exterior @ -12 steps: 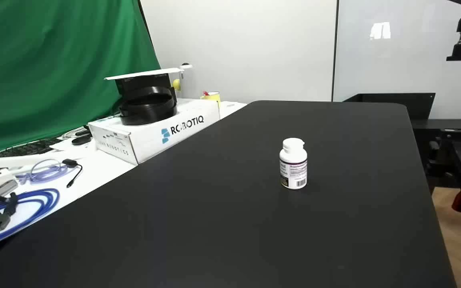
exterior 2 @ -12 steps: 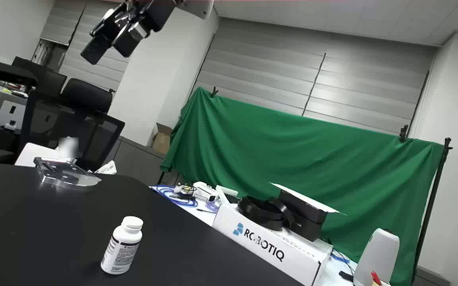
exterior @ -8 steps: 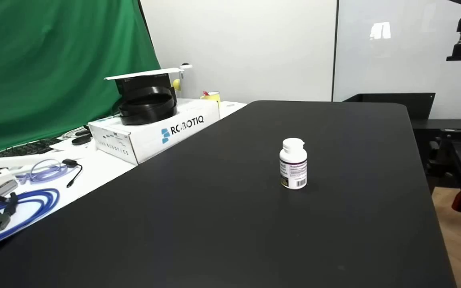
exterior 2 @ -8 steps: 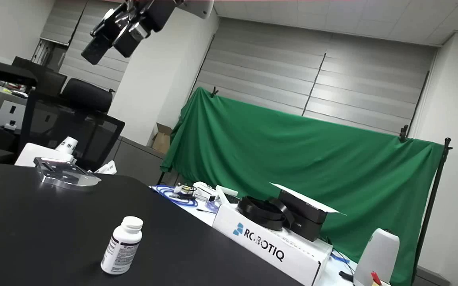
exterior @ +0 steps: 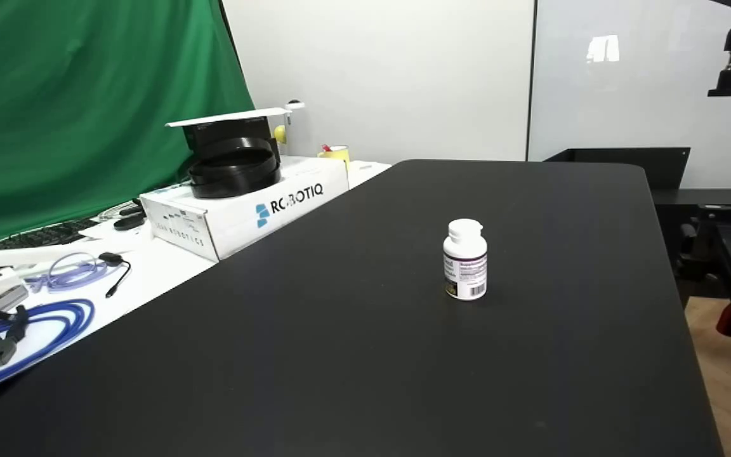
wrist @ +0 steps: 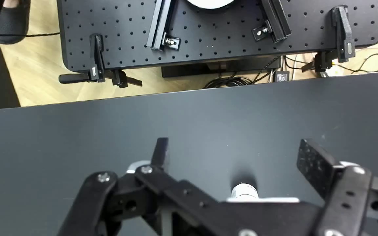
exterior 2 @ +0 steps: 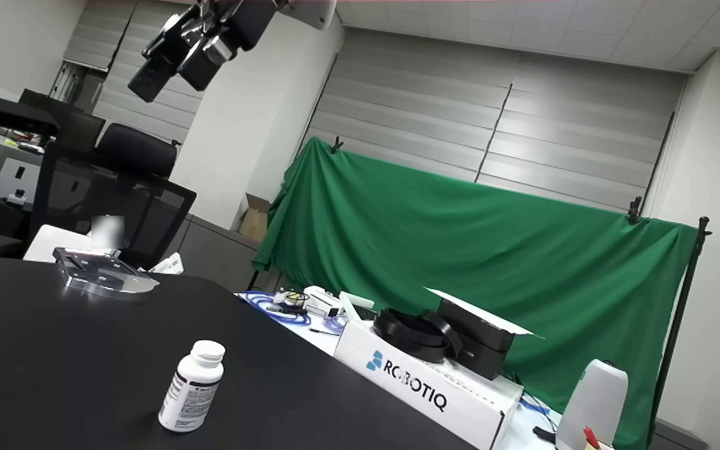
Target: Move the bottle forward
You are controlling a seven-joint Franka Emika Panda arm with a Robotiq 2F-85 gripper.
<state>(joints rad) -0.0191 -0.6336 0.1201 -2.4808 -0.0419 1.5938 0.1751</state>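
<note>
Find the small squat white plastic pill bottle with a printed label band (exterior: 466, 261) upright on the flat matte black table (exterior: 340, 368), well in from both long edges in an exterior view, and not yet touched. Note the black two-fingered metal gripper (exterior 2: 172, 81) high above the table, spread wide and holding nothing, with a broad gap between the dark flat fingers (wrist: 315, 167) in the wrist view. Treat the step in hand, probably, as the approach. Read "forward", again probably, as away from the long edge facing the black perforated metal plate (wrist: 208, 42) and toward the opposite long edge, alongside the long white cardboard box with black and blue lettering (exterior: 276, 216). Centre over the bottle before dropping; with part of it hidden behind the gripper in the wrist view, best not to trust that view alone. Descend straight, to avoid knocking a likely light, easily toppled thing. Squeeze gently around the lower half, then slide or barely lift, level with the table. Stop well short of the opposite edge and away from both of its corners, and let go only once flat on the table.
</note>
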